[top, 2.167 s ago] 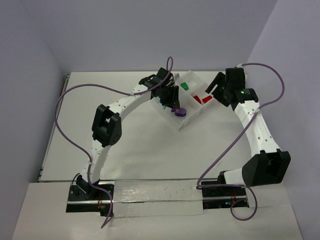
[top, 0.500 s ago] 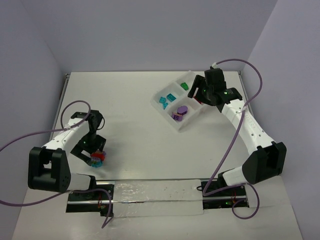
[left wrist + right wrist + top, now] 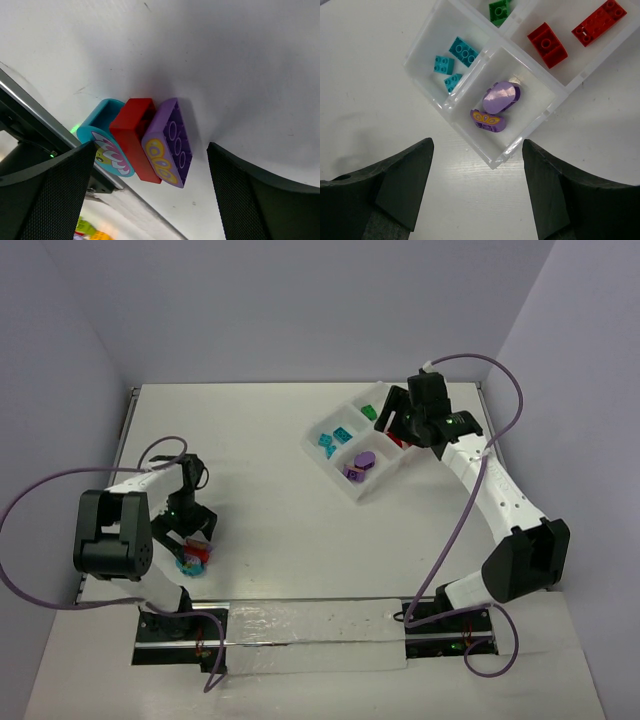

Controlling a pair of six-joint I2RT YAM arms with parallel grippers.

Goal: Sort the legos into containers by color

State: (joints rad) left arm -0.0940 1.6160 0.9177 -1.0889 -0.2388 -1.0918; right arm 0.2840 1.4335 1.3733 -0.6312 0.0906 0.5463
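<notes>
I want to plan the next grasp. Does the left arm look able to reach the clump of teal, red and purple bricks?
Probably yes. The left gripper hangs open over the clump, with its fingers on either side, and nothing lies between them and the bricks.

The left pincer (image 3: 150,147) straddles the three-brick clump (image 3: 134,141) with room only on the purple brick's side — bare worktop (image 3: 240,60) lies beyond. The right pincer (image 3: 477,190) hangs wide above the tray (image 3: 492,162), whose walls fence each compartment.
</notes>
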